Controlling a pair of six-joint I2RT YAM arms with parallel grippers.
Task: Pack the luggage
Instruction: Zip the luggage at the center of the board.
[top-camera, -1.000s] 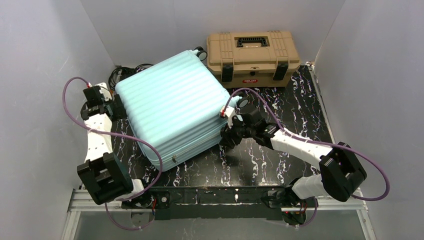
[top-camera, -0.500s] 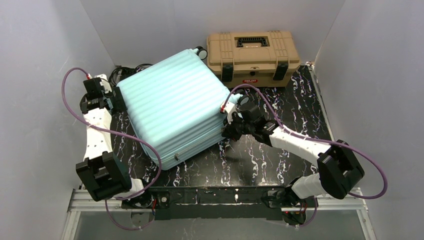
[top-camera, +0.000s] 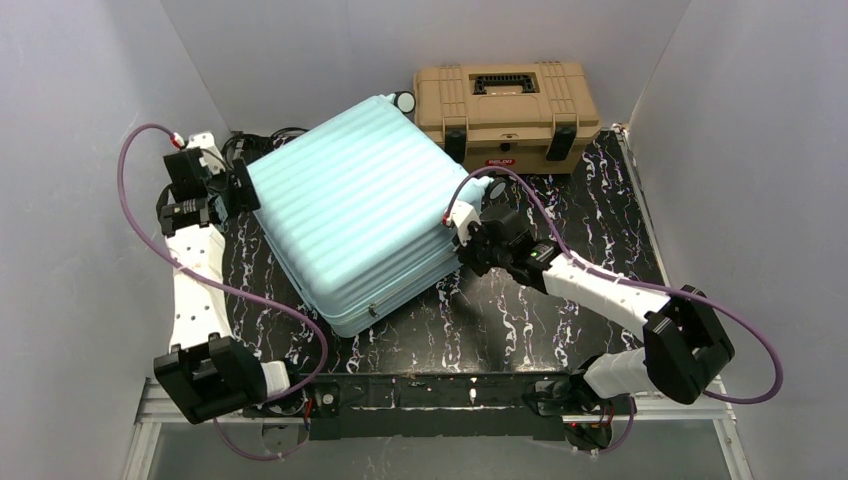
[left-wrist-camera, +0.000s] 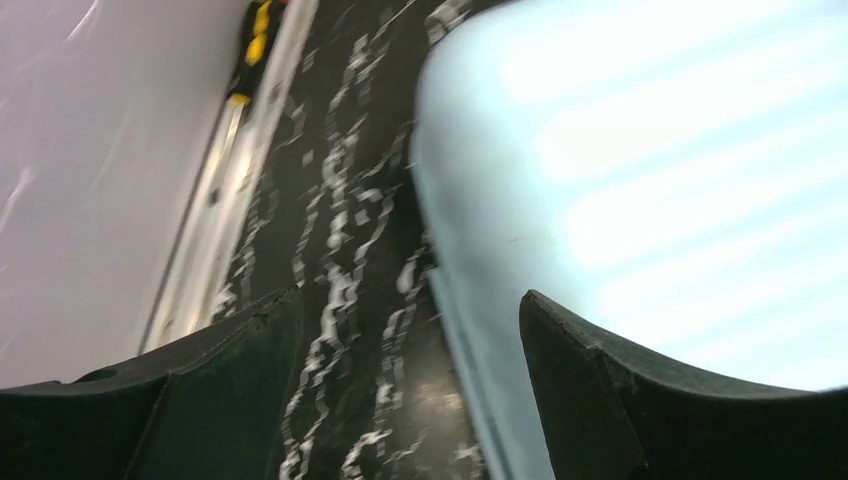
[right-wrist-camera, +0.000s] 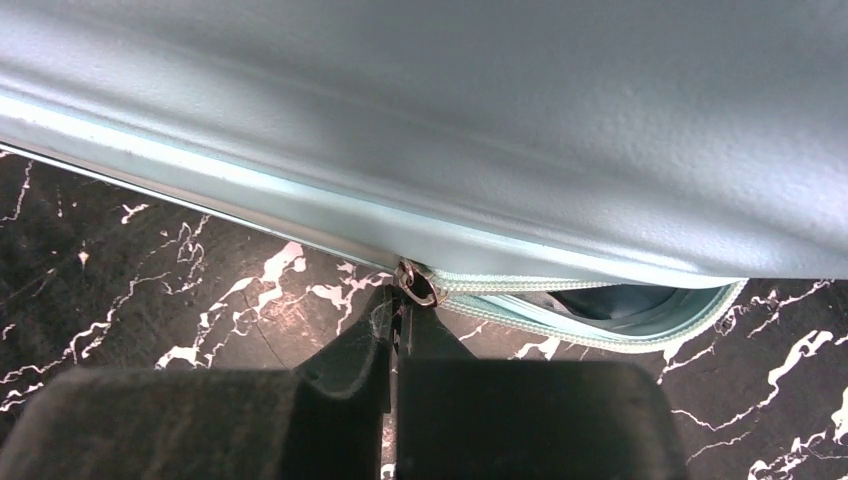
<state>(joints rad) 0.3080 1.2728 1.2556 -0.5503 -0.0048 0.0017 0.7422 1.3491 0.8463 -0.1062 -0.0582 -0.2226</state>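
While the left gripper (left-wrist-camera: 410, 310) stands with jaws apart at a corner of the mint-blue suitcase (top-camera: 350, 225), the right gripper (right-wrist-camera: 393, 310) is pinched together on the zipper pull (right-wrist-camera: 417, 282).

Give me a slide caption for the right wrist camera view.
Right fingers pinched shut on the zipper pull of the mint suitcase, its seam partly open, on black marbled table.
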